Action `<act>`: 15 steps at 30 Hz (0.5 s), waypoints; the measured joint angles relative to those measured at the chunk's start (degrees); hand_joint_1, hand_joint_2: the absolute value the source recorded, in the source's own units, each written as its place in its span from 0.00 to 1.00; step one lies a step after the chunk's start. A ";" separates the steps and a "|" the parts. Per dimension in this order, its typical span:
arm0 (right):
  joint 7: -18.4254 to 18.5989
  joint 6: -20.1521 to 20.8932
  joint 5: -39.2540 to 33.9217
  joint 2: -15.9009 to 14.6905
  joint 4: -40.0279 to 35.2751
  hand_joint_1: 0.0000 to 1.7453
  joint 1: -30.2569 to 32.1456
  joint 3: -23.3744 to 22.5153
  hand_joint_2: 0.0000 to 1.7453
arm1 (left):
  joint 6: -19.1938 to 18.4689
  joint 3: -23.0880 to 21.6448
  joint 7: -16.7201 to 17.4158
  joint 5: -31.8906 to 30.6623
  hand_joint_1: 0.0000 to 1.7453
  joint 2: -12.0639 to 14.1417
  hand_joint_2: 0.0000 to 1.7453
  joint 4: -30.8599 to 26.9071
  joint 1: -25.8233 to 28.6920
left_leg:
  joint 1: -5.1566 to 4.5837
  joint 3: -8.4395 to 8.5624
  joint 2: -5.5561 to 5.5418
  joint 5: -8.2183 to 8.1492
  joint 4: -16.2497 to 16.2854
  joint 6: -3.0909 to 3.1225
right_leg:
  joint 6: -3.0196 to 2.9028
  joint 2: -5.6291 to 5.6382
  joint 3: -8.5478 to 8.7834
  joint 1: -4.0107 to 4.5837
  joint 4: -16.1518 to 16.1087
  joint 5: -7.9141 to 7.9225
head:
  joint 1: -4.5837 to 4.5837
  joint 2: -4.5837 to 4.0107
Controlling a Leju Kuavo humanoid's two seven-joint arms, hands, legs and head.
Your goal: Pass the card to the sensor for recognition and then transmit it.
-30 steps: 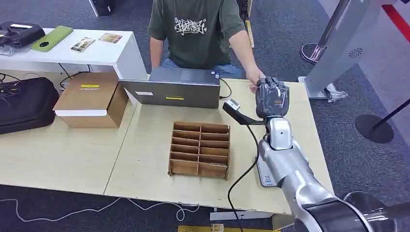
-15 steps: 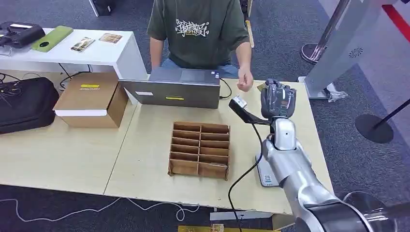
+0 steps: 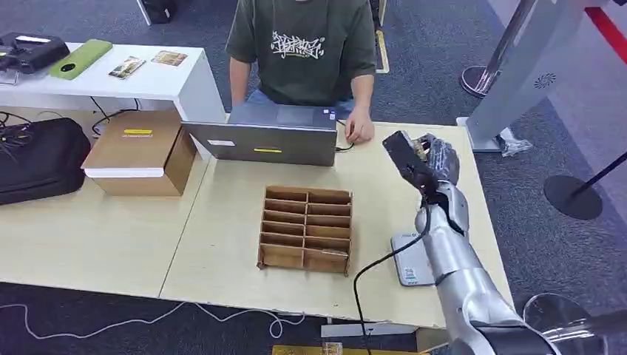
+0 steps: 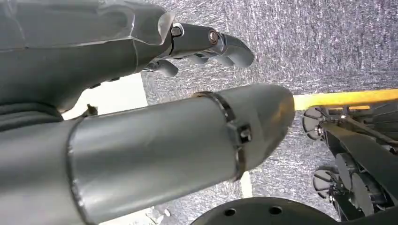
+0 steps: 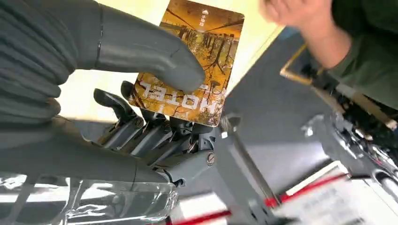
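Observation:
My right hand [image 3: 435, 160] is raised over the far right part of the table, past the laptop's right end. It pinches an orange hotel card [image 5: 192, 70] between the thumb [image 5: 145, 49] and the darker fingers [image 5: 141, 129]; a sliver of the card [image 3: 422, 146] peeks above the hand in the head view. The flat grey-white sensor [image 3: 411, 259] lies on the table near my right forearm, with a black cable running past it from my right wrist. My left hand [image 4: 206, 42] hangs beside the body over the carpet, holding nothing.
A wooden slotted organiser [image 3: 305, 228] stands mid-table. A grey laptop [image 3: 266, 139] sits at the far edge, with a seated person [image 3: 307, 52] behind it and their hand [image 3: 359, 132] resting by it. A cardboard box [image 3: 140, 151] and black bag [image 3: 37, 159] lie left.
The person's hand has left my right hand and drawn back to the table beside the laptop. My right hand has turned and shifted right and nearer with the card.

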 joint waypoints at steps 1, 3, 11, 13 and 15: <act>-0.17 1.52 -2.01 0.00 -1.80 1.00 0.70 -1.02 1.00 | 0.06 0.00 0.13 -0.02 0.00 0.04 0.00 0.00 0.00 | 0.00 0.00 0.00 0.00 0.00 0.00 | 0.00 0.00 0.00 0.00 -0.01 0.00 | -0.02 0.00; -0.22 3.10 -3.86 -0.04 -4.97 1.00 2.20 -2.38 1.00 | 0.11 0.00 0.28 -0.07 0.00 0.07 0.00 0.00 -0.01 | 0.00 0.00 0.00 -0.01 0.00 0.01 | 0.01 0.00 0.00 0.00 -0.01 -0.01 | -0.02 0.00; 0.15 4.98 -7.05 -0.68 -11.97 1.00 6.46 -4.06 1.00 | 0.15 0.00 0.61 0.50 0.00 0.04 0.00 0.00 -0.03 | 0.00 0.02 0.04 -0.02 0.00 0.02 | 0.01 0.03 -0.01 0.00 -0.01 -0.01 | -0.02 0.00; 0.61 5.37 -8.45 -1.00 -14.28 1.00 8.36 -4.06 1.00 | 0.22 0.00 0.61 0.59 0.00 -0.02 0.00 0.00 -0.01 | 0.00 0.02 0.02 -0.02 0.00 0.02 | 0.01 0.02 -0.01 0.00 -0.01 -0.01 | -0.02 0.00; 1.46 5.81 -9.43 -1.29 -16.73 1.00 10.61 -4.10 1.00 | 0.35 0.00 0.61 0.61 0.00 -0.07 0.00 0.00 -0.02 | 0.00 0.01 0.02 -0.02 0.00 0.02 | 0.02 0.01 -0.01 0.00 -0.02 -0.02 | 0.00 0.00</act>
